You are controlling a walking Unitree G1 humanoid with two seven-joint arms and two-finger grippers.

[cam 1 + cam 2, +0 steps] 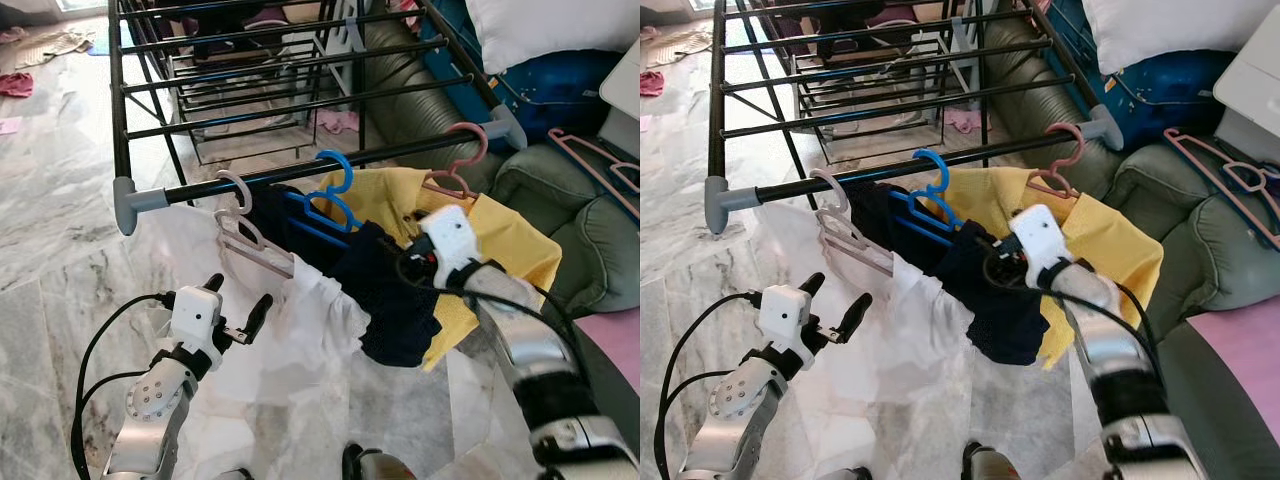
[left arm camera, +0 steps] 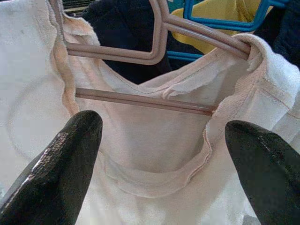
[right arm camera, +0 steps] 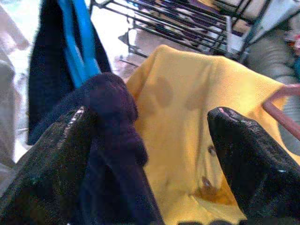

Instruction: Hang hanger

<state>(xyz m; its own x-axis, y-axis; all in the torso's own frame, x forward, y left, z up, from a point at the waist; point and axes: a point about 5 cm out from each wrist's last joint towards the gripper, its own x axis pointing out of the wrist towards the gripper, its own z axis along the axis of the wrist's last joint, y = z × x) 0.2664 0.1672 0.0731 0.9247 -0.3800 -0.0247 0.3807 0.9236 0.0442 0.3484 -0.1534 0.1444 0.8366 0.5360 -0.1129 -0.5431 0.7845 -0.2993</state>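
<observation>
A black rail (image 1: 300, 172) of the drying rack carries three hangers, and every place here is given from this rail. The pale hanger (image 1: 245, 232) hooks over the rail toward its left end and holds a white shirt (image 1: 300, 310). The blue hanger (image 1: 330, 195) hooks near the middle of the rail, with a dark garment (image 1: 390, 290) below it. The pink hanger (image 1: 462, 160) hooks close to the right end, above a yellow shirt (image 1: 500, 240).

The left gripper (image 1: 240, 310) hangs below the rail, just in front of the white shirt, with its fingers open and holding nothing. In the left wrist view the collar and the lower bar of the pale hanger lie between the two fingers. The right gripper (image 3: 150, 154) is below the rail too, between the dark garment and the yellow shirt; its fingers are spread apart, and the dark cloth lies against one of them.

The hangers look like light, stiff plastic, probably smooth and a little slippery. The cloth is soft and gives no firm hold, so the better place to grip is likely the bare plastic near the hook or the lower bar.
</observation>
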